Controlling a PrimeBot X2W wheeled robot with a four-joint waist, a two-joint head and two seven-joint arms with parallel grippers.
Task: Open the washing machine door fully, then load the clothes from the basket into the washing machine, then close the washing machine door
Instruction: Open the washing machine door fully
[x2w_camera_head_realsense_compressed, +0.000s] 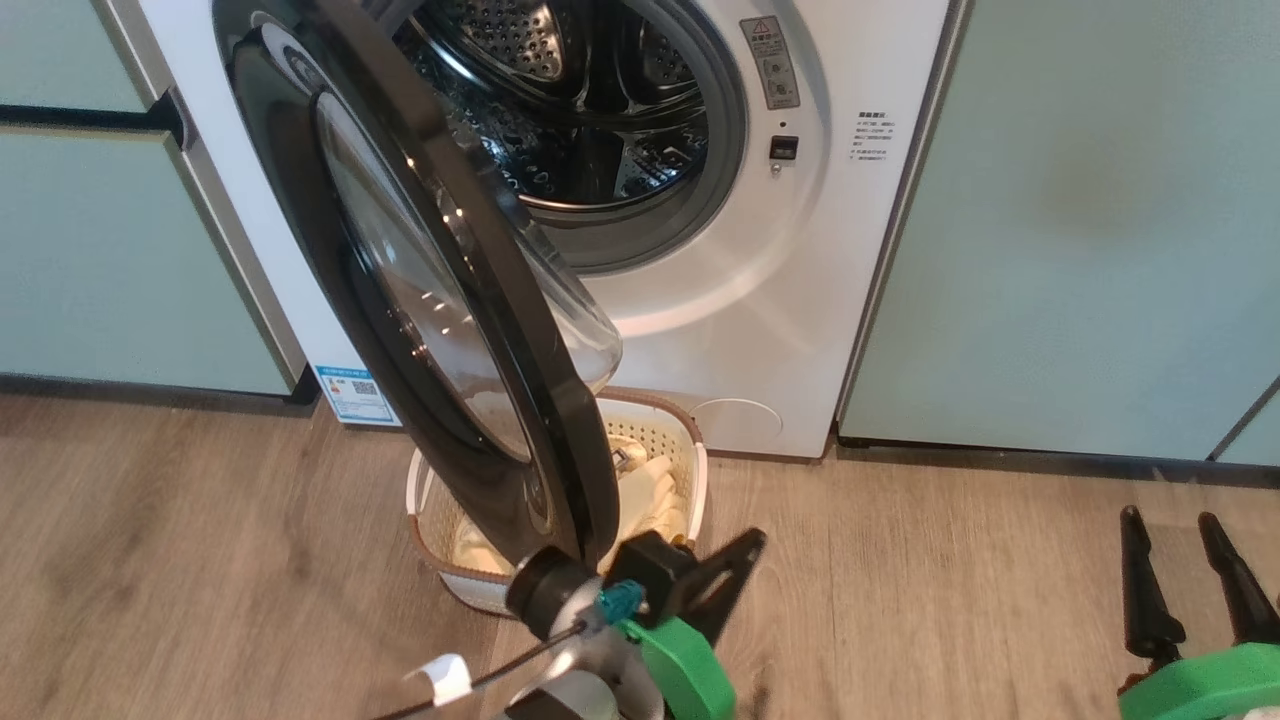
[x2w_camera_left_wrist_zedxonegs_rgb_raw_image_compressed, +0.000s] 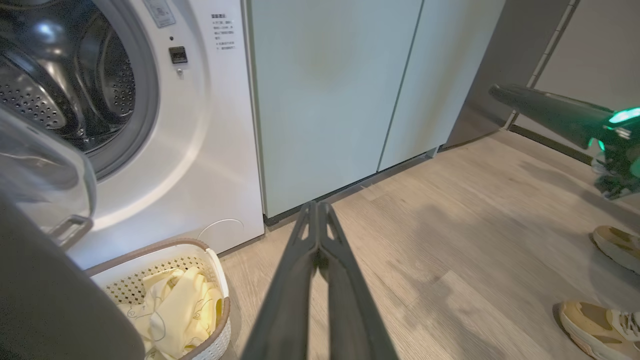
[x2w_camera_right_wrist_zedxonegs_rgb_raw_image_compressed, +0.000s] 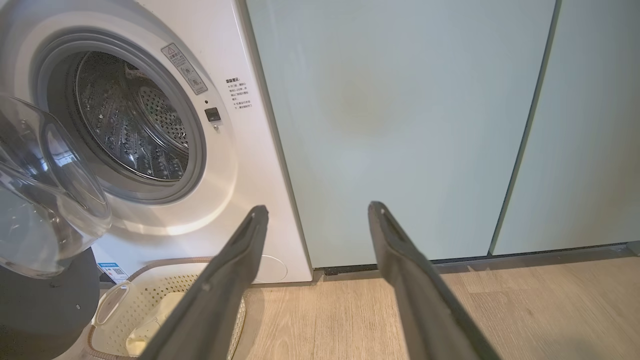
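The left gripper (x2w_camera_left_wrist_zedxonegs_rgb_raw_image_compressed: 316, 206) has its fingers pressed together with nothing between them. They point low over the floor (x2w_camera_left_wrist_zedxonegs_rgb_raw_image_compressed: 450, 250) toward the foot of the cabinets (x2w_camera_left_wrist_zedxonegs_rgb_raw_image_compressed: 325, 100). In the head view its wrist sits just at the lower edge of the door (x2w_camera_head_realsense_compressed: 440, 300), and I cannot tell whether they touch. The right gripper (x2w_camera_head_realsense_compressed: 1170, 520) hangs well off to the right, also low over the floor, fingers spread wide and holding nothing (its own wrist view shows the gap plainly, with cabinet front between the tips). A person's two pale shoes (x2w_camera_left_wrist_zedxonegs_rgb_raw_image_compressed: 595, 325) stand on the floor at the right edge of the left wrist view.

The door is swung out from the washer (x2w_camera_head_realsense_compressed: 760, 300), almost edge-on to the head camera, its black rim on the robot's left and its glass bowl bulging to the right. Beneath it, on the floor just in front of the washer, sits the basket (x2w_camera_left_wrist_zedxonegs_rgb_raw_image_compressed: 150, 247), partly hidden by the door in the head view. The clothes (x2w_camera_left_wrist_zedxonegs_rgb_raw_image_compressed: 175, 305) lie crumpled inside it. Behind, the perforated steel drum (x2w_camera_head_realsense_compressed: 560, 100) shows through the round opening. The cabinets flank the washer on both sides.
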